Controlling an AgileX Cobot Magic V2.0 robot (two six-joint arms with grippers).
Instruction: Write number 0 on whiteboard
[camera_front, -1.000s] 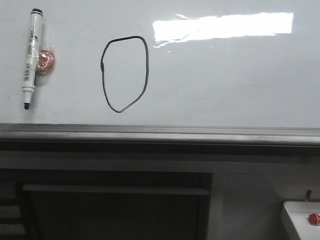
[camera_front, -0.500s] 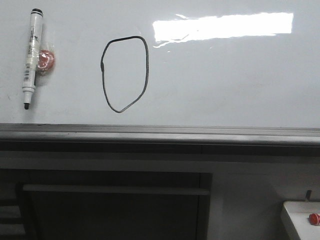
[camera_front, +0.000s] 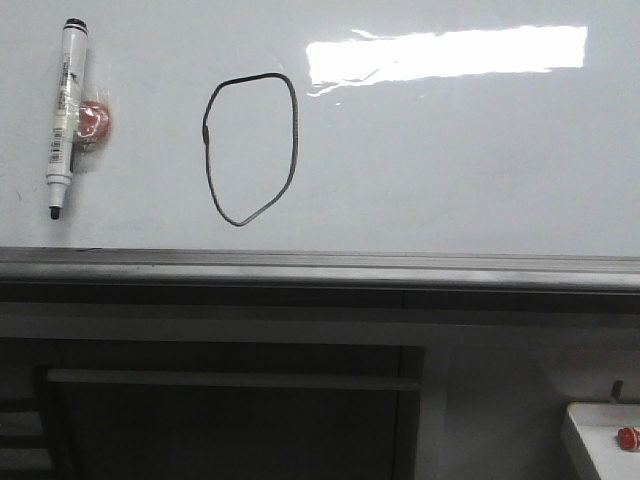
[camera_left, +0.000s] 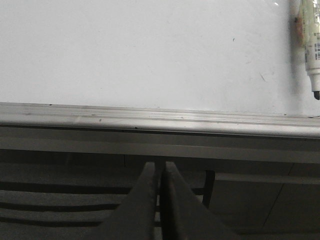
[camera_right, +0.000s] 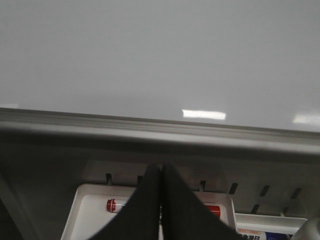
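On the whiteboard (camera_front: 450, 150), the number 0 (camera_front: 250, 148) stands as a closed black loop left of centre, above the grey ledge (camera_front: 320, 265). A marker (camera_front: 64, 115) hangs further left beside a red magnet (camera_front: 95, 118), its tip uncapped. The left gripper (camera_left: 160, 172) and right gripper (camera_right: 160, 175) sit low below the ledge, jaws pressed together and holding nothing. The writing step looks finished; I judge nothing more is called for beyond keeping both arms clear of the board.
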